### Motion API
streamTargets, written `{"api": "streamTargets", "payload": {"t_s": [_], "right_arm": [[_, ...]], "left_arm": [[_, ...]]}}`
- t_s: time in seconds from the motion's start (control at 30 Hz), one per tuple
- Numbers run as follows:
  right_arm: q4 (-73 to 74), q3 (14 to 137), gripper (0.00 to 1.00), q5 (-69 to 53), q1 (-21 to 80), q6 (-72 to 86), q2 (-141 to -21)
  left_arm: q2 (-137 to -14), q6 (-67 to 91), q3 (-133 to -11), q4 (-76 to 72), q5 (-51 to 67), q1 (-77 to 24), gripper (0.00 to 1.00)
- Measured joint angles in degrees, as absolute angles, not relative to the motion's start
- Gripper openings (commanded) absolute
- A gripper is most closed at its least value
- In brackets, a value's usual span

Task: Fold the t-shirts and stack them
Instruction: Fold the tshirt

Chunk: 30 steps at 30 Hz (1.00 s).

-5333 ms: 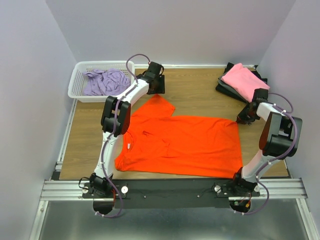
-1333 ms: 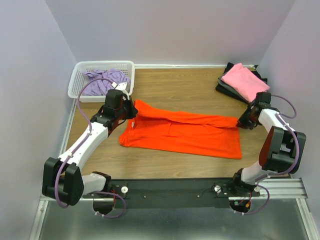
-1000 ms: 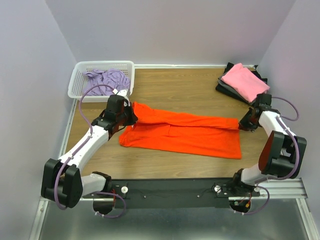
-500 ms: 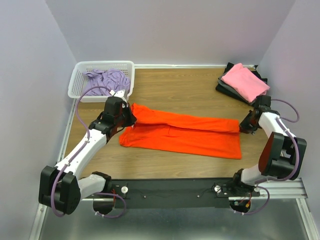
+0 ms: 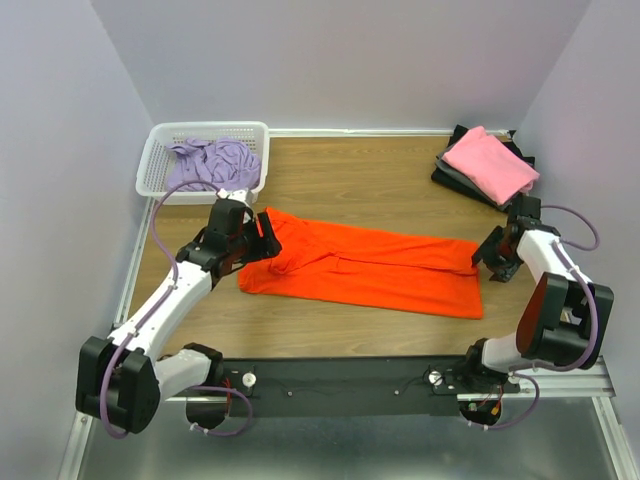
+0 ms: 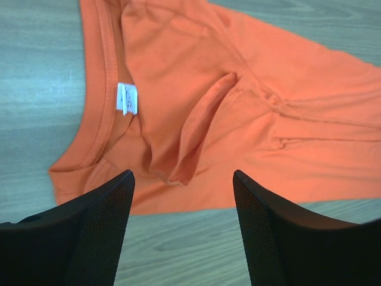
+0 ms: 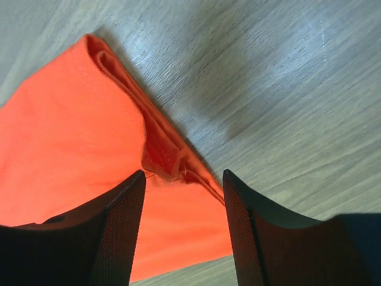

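The bright orange t-shirt [image 5: 380, 270] lies folded lengthwise into a long band across the middle of the table. My left gripper [image 5: 262, 238] is open at its collar end. In the left wrist view the left gripper [image 6: 183, 179] holds nothing; the collar with a white tag [image 6: 126, 98] and a rumpled sleeve fold lie just beyond it. My right gripper [image 5: 490, 256] is open at the shirt's hem end. In the right wrist view the right gripper [image 7: 184, 177] hangs over a crumpled hem corner [image 7: 161, 156] without gripping it. A pink t-shirt [image 5: 490, 165] tops a dark folded pile at the back right.
A white lattice basket [image 5: 150, 172] at the back left holds a crumpled lavender t-shirt [image 5: 215, 160]. Dark folded shirts [image 5: 452, 170] show under the pink one. Bare wooden table [image 5: 360, 185] lies behind the orange shirt. Walls close in on both sides.
Both grippers have gone from shut to open and let go of the orange shirt's folded edge. The cloth has dropped onto the table, slightly rumpled at both ends.
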<state>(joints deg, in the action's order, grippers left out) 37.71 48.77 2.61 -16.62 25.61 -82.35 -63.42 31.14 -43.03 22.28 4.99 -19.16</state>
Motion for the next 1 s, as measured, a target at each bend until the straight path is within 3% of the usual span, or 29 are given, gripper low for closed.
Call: {"api": "streamTargets", "payload": {"t_s": [0.4,1.0], "right_arm": [[36.27,54.3,0.63,2.24,-16.62,25.47,-85.82],[28.91,58.28,0.54,-5.32,-16.62,25.67,-97.97]], "left_arm": [[-79.42,26.94,-56.84,20.16,-0.14,-19.16,0.75],[-95.07,26.17,-62.94,16.53,-4.84,-19.16,0.69]]}}
